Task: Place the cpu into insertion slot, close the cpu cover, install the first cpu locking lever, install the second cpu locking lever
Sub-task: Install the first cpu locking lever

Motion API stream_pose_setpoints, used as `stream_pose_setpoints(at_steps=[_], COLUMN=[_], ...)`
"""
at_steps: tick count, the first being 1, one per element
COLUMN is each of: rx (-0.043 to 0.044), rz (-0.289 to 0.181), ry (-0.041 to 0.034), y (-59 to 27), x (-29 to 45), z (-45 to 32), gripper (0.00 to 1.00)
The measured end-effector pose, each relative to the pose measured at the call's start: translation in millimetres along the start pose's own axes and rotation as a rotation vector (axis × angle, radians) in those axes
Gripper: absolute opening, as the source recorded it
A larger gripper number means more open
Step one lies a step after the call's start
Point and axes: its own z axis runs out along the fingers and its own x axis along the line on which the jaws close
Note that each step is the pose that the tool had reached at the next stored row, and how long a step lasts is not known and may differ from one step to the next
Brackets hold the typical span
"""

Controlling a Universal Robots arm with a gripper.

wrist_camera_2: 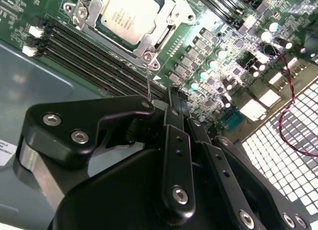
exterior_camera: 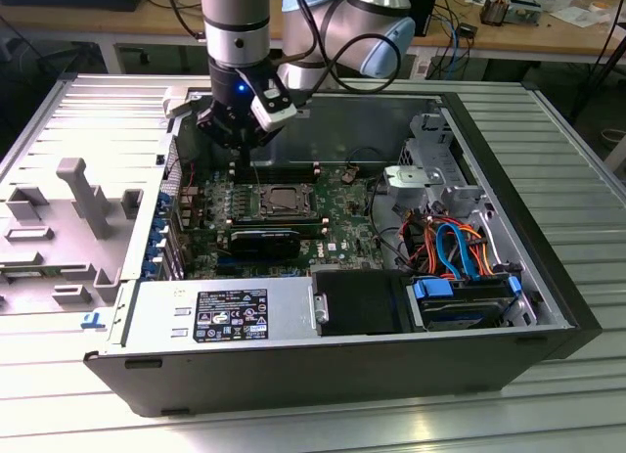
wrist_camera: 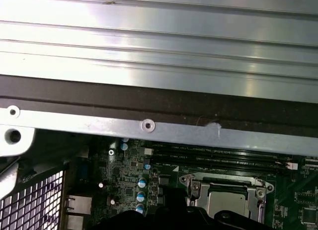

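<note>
1. Black hand [wrist_camera_2: 174, 97] linkage sits closest in the second wrist view. Its fingers [wrist_camera_2: 175, 120] are pressed together with nothing visibly pinched between them.
2. Thin wire locking lever [wrist_camera_2: 149, 78] stands up from the socket corner, just beside the fingertips. Can't tell if they touch.
3. cpu [wrist_camera_2: 130, 15] lies flat in the insertion slot [wrist_camera_2: 83, 12], with the cpu cover [wrist_camera_2: 168, 27] down over its edges.
4. Memory slots [wrist_camera_2: 89, 53] run alongside the socket, between it and the hand.
5. Exterior view: arm [exterior_camera: 235, 22] reaches into the open computer case [exterior_camera: 293, 375]. The hand is low over the motherboard [exterior_camera: 342, 240], near the socket corner toward the exterior view's left.
6. Case lies on its side on the ribbed tabletop [exterior_camera: 577, 159].
</note>
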Motion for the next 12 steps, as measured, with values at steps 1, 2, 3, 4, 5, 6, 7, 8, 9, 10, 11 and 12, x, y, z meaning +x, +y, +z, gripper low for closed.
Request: stream_pose_setpoints(at_steps=[1,2,3,4,5,6,7,8,9,10,11,12], rx=[-0.0001,-0.0001,-0.0001,-0.0002,-0.0003,-0.0005,-0.0009,-0.0011,-0.0015,-0.0018,-0.0023,-0.0026], rz=[0.0,0.0,0.0,0.0,0.0,0.0,0.0,0.0,0.0,0.0,0.0,0.0], ry=[0.0,0.0,0.0,0.0,0.0,0.0,-0.0001,-0.0001,-0.0001,-0.0002,-0.0002,-0.0002], y=[-0.1,-0.1,-0.2,-0.2,-0.2,-0.3,-0.3,-0.4,-0.4,-0.5,-0.5,-0.5], x=[-0.8,-1.2,-1.6,-1.9,-2.4,-3.2,-3.7,-4.1,-4.4,-4.8,-5.4,-5.6], z=[0.0,0.0,-0.1,0.0,0.0,-0.1,-0.1,-0.1,-0.1,-0.1,-0.1,-0.1], gripper=[0.11,0.11,0.11,0.11,0.11,0.11,0.11,0.11,0.11,0.11,0.11,0.11])
